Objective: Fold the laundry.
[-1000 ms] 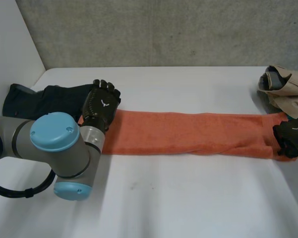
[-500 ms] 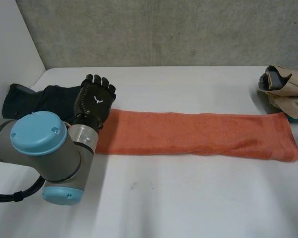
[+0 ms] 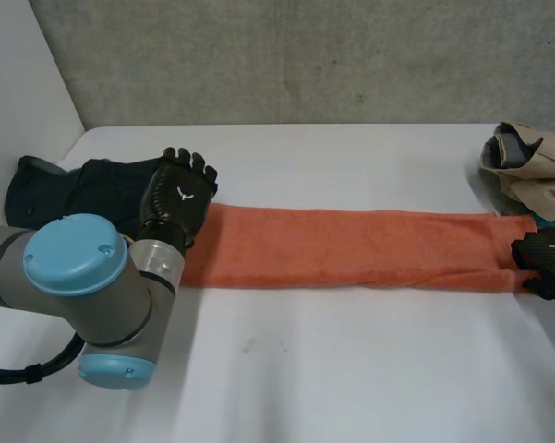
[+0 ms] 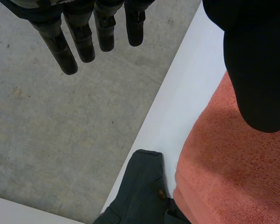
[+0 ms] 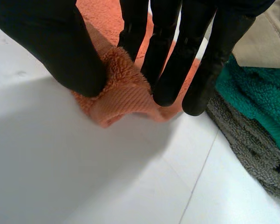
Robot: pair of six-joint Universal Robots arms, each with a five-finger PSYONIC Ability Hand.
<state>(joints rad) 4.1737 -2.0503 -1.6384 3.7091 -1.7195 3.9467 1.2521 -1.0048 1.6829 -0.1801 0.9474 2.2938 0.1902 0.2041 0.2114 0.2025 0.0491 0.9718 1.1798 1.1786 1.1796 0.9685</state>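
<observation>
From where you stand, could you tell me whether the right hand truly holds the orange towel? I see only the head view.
Observer: Yes, the right hand pinches the bunched end of the orange towel between thumb and fingers.
Operator: Thanks. And at the towel's other end?
Observer: There the left hand has straight fingers that hold nothing.
Operator: What lies near the right hand?
Observer: A teal towel over a grey towel, beside its fingertips.

Long orange towel (image 3: pixel 351 247) flat on table (image 3: pixel 351 369)
</observation>
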